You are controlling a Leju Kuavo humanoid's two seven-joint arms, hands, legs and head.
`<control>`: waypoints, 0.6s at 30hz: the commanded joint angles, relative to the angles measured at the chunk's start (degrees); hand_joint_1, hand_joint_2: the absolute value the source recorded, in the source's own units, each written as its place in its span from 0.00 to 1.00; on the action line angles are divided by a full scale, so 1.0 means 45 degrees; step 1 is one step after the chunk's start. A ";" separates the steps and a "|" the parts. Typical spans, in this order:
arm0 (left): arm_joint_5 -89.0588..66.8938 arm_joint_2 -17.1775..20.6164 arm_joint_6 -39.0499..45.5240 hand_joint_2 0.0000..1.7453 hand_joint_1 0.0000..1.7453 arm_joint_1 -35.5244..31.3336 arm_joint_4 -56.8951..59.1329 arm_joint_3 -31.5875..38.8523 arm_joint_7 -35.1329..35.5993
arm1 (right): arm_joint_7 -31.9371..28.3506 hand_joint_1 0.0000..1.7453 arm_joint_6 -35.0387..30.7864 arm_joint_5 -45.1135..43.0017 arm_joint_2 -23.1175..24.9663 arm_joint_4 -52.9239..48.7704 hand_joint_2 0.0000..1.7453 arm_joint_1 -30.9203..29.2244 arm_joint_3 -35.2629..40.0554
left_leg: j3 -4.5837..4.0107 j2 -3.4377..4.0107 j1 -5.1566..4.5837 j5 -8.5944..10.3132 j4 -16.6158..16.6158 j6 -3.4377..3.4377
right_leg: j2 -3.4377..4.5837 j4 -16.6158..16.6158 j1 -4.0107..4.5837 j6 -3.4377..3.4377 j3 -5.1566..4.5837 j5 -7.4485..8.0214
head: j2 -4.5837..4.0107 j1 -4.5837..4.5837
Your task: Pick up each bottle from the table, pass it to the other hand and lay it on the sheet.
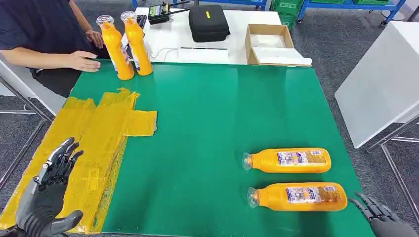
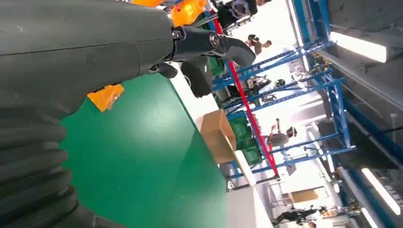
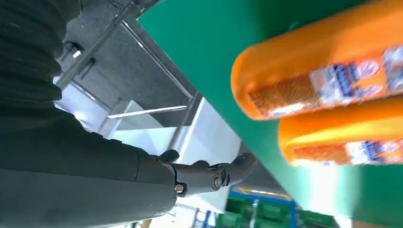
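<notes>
Two orange bottles lie on their sides on the green table [image 1: 212, 123] at the near right: the nearer bottle [image 1: 297, 196] and the farther bottle [image 1: 288, 161], caps pointing left. Both lying bottles [image 3: 328, 80] loom large in the right wrist view. Two more orange bottles [image 1: 126, 45] stand upright at the far left. A yellow sheet [image 1: 94, 148] covers the near left of the table. My left hand [image 1: 48, 192] hovers open over the sheet's near end. My right hand [image 1: 383, 217] is open, just right of the nearer lying bottle, not touching it.
A person sits at the far left, one hand [image 1: 84, 61] resting on the table beside the upright bottles. Behind the green table are a black case [image 1: 208, 22], an open cardboard box [image 1: 272, 44] and a small device [image 1: 159, 14]. A white table [image 1: 380, 84] stands right.
</notes>
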 commanded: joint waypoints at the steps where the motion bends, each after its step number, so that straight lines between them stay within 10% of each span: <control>1: -0.0267 0.0369 0.0098 1.00 0.00 -0.0402 0.0807 -0.0500 -0.0059 | -0.0242 0.00 0.0439 0.0238 0.1965 0.1216 1.00 -0.1547 -0.0792 | 0.0050 -0.0031 0.0009 0.0019 -0.0044 0.0008 | -0.0033 -0.0050 0.0013 -0.0030 0.0068 0.0008 | 0.0000 0.0005; 18: -0.0444 0.0528 0.0031 1.00 0.00 -0.0632 0.1078 -0.0850 -0.0051 | -0.0107 0.00 0.0939 0.0384 0.1496 0.2027 1.00 -0.2356 -0.0486 | 0.0022 -0.0011 0.0004 0.0019 -0.0019 0.0010 | -0.0005 -0.0024 0.0006 -0.0013 0.0151 0.0015 | 0.0000 0.0005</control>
